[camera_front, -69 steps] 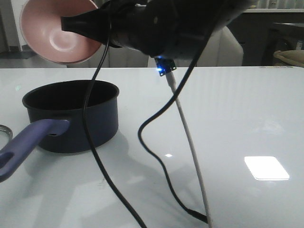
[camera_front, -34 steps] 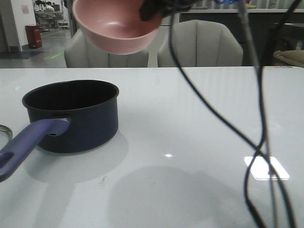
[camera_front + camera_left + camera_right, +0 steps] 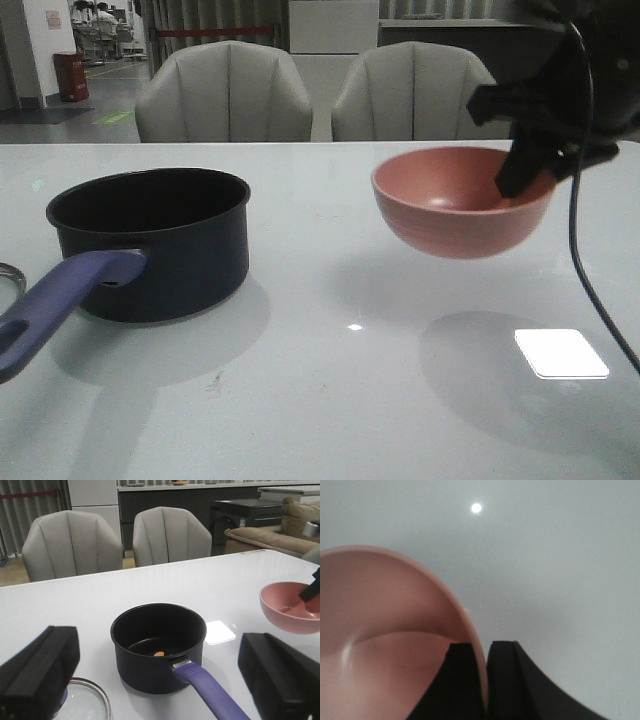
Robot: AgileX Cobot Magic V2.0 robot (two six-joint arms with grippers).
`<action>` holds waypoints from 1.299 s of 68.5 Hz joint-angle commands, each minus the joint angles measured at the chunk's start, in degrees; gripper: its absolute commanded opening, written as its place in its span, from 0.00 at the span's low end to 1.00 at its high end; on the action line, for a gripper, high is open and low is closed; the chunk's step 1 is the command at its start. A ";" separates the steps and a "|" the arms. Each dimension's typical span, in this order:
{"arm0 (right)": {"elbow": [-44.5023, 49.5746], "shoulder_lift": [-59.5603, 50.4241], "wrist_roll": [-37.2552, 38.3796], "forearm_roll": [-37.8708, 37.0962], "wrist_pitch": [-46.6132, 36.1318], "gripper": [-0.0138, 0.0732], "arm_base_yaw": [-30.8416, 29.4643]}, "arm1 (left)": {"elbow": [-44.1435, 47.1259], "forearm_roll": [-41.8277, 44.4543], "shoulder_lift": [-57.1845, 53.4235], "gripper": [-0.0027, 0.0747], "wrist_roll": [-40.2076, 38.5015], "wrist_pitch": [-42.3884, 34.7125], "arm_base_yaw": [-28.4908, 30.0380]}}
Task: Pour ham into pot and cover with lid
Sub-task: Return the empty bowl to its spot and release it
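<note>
- The ham [image 3: 159, 653]: one small orange piece shows on the black floor of the pot, seen from the left wrist view; whether more pieces lie below the near wall, I can't tell.
- The pot [image 3: 150, 243] sits on the left side of the white table [image 3: 330, 400], right where it stood half a second ago, its purple-blue handle [image 3: 60, 305] pointing toward the near left edge.
- The lid [image 3: 85, 700] lies flat on the table near the pot, beside the handle; only a sliver of its metal rim shows at the far left of the front view.
- Big change now: the pink bowl [image 3: 462, 203], which was tipped over the pot a second ago and high up half a second ago, has swung across to the right and hangs upright just above the table, well apart from the pot, its shadow under it.
- The right pincer [image 3: 485, 680] is clamped narrow on the bowl's rim, one finger inside, one outside.
- The bowl's inside looks bare in the right wrist view.
- The left pincer [image 3: 160, 680] is spread wide, holding nothing, its two black fingers [image 3: 37, 672] framing the pot from a distance.
- Two grey chairs [image 3: 225, 92] stand behind the table.
</note>
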 commanded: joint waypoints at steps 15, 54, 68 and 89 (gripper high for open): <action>2.71 -0.24 0.34 4.82 -6.80 0.31 -1.94 | -1.33 -0.52 0.77 0.93 -0.27 -4.49 -0.37; -0.59 0.80 -0.67 -0.37 -2.61 0.77 -1.94 | -1.33 -0.52 0.77 0.93 -0.27 -4.49 -0.37; 3.26 -10.93 -0.67 -3.35 -4.98 0.77 -1.69 | -1.33 -0.52 0.77 0.93 -0.27 -4.49 -0.37; 14.33 -32.13 -0.70 -3.39 -12.32 0.77 3.95 | -1.33 -0.52 0.77 0.93 -0.27 -5.11 -0.37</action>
